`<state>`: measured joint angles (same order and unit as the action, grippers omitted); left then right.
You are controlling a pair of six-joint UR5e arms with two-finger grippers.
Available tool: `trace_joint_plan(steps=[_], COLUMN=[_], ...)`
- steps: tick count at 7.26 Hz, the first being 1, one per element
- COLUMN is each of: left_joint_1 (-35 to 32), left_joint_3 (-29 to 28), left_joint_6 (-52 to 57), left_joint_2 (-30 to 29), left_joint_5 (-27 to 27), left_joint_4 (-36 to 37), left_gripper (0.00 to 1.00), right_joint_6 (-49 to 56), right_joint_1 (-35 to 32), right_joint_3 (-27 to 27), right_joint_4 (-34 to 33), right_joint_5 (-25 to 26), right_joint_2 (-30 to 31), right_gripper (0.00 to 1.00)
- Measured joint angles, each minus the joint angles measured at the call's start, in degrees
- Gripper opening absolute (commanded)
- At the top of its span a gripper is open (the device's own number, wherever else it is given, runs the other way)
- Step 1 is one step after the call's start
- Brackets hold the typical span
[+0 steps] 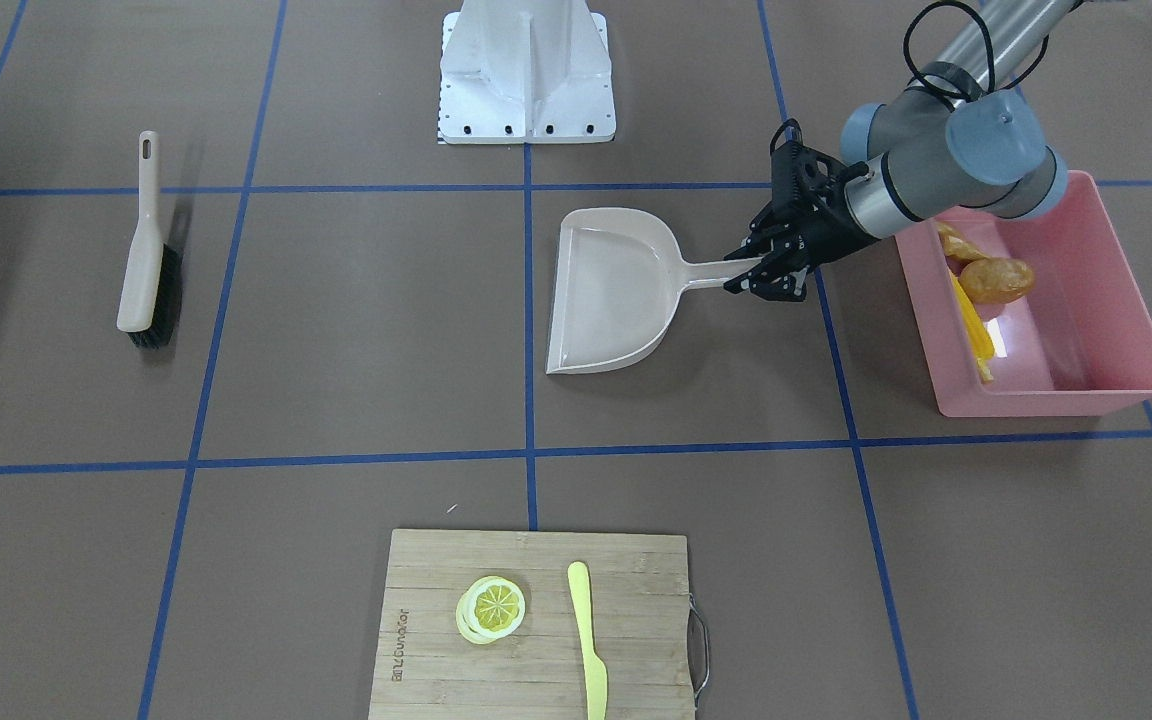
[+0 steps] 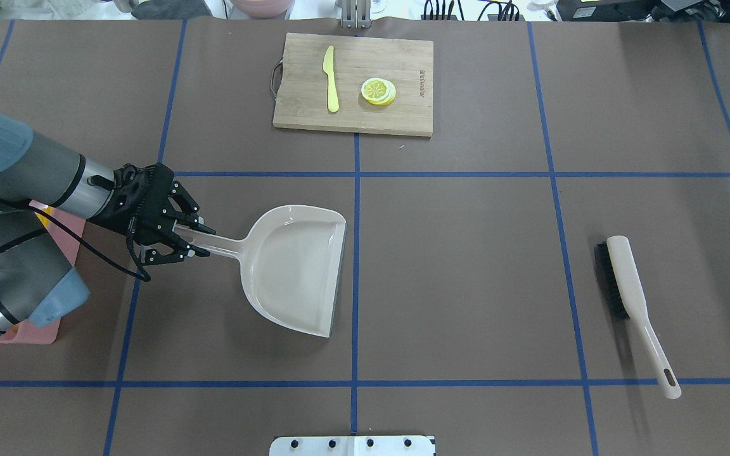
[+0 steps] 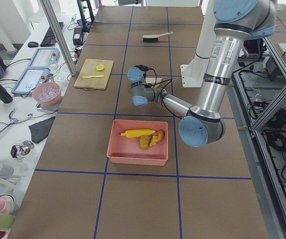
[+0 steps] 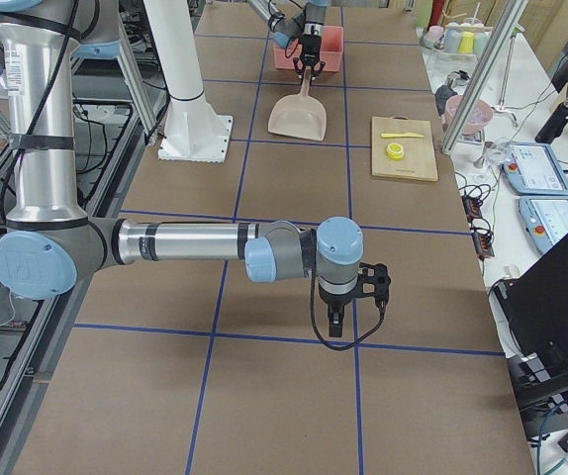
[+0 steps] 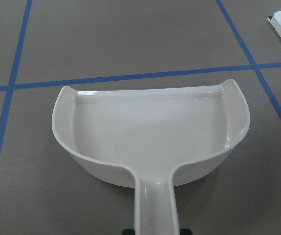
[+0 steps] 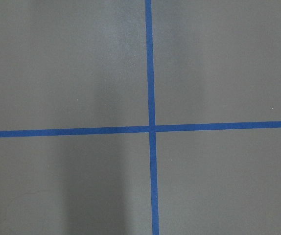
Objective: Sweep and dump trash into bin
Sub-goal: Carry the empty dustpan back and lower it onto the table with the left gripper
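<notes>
The pink bin (image 1: 1046, 400) stands at the table's left end. It holds the yellow corn cob (image 1: 971, 325), the glossy brown potato (image 1: 998, 280) and the tan ginger root (image 1: 956, 243), which my left arm partly hides. In the exterior left view the bin (image 3: 135, 159) shows the corn cob (image 3: 138, 133) lying along its far side. My left gripper (image 1: 744, 268) (image 2: 208, 242) is closed on the handle of the empty beige dustpan (image 2: 295, 266) (image 5: 150, 127). My right gripper (image 4: 343, 317) hangs over bare table far off. It is open.
A beige hand brush (image 2: 631, 297) with black bristles lies on the table's right side. A wooden cutting board (image 2: 403, 117) at the far edge carries a lemon slice (image 2: 377, 90) and a pale yellow knife (image 2: 331, 79). The white robot base (image 1: 526, 70) stands at the near middle edge.
</notes>
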<state>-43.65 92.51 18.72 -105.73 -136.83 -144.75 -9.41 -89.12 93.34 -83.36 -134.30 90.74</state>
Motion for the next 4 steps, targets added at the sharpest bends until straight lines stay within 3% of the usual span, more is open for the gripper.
trace_joint_plan(steps=[2, 3, 4], left_joint_1=[0.33, 0.37, 0.39], left_joint_3=[-0.03, 0.00, 0.02], left_joint_6=[-0.02, -0.08, -0.21], left_joint_2=[0.06, 0.14, 0.30], left_joint_5=[0.06, 0.05, 0.03], left_joint_4=[-0.38, -0.42, -0.44], left_gripper=[0.60, 0.98, 0.98], right_joint_6=[0.00, 0.00, 0.00], right_joint_1=[0.00, 0.00, -0.02], right_joint_3=[0.03, 0.06, 0.07], right_joint_4=[0.03, 0.03, 0.03], right_joint_5=[-0.06, -0.06, -0.03], right_joint_2=[0.05, 0.05, 0.05], right_gripper=[1.00, 1.00, 1.00])
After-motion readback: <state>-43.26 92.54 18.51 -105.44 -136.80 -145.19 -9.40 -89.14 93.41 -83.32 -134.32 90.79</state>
